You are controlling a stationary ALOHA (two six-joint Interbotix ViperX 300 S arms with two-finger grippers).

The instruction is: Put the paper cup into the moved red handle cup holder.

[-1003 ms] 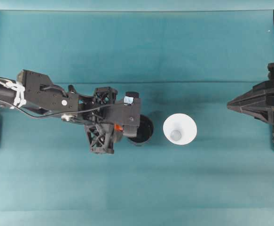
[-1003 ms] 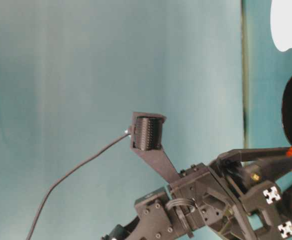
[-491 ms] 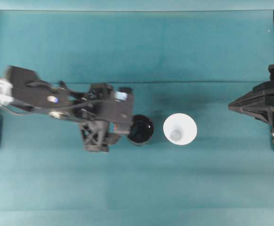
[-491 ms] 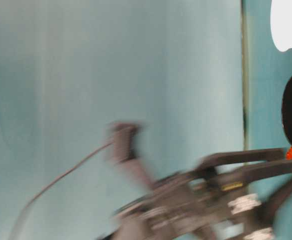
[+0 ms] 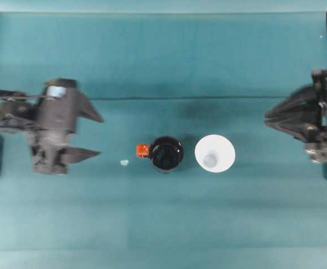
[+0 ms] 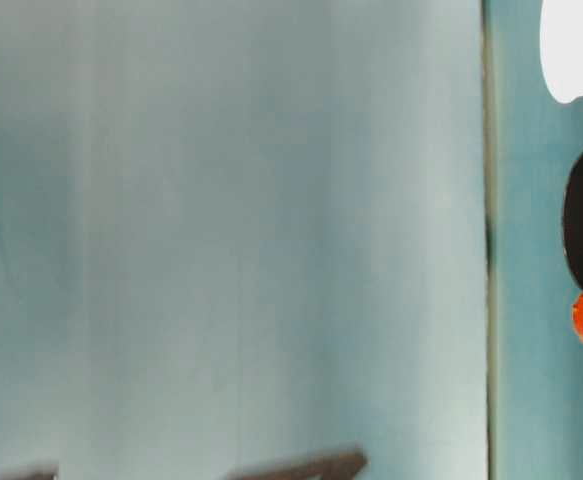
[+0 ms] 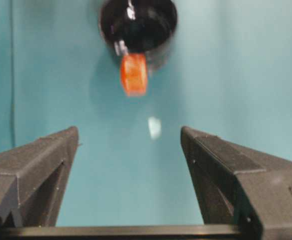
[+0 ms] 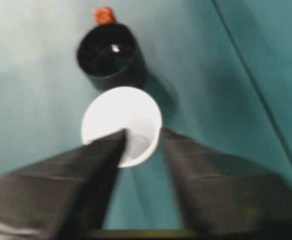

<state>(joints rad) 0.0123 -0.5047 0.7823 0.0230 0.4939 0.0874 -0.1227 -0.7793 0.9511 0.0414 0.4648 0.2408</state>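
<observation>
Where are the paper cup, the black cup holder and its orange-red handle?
paper cup [image 5: 214, 153], overhead view, inner wall near its base.
black cup holder [image 5: 166, 154], overhead view, dark inside.
orange-red handle [image 7: 134, 74], left wrist view, tab's face.

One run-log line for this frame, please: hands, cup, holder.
left hand: open, empty, off to the holder's handle side | right hand: nearly closed, empty | paper cup: upright beside red handle cup holder, not inserted

You are looking at a plain teal table cloth [image 5: 163, 224], unpatterned. On it the red handle cup holder [image 5: 167, 154] is glossy black, with an orange-red handle tab [image 5: 143, 150]. The paper cup [image 5: 214, 153] is plain white, greyish at its base inside. A small pale speck [image 5: 124, 162] shows whitish against the teal. Both the left gripper [image 5: 90, 134] and the right gripper [image 5: 271, 119] are matte black.
</observation>
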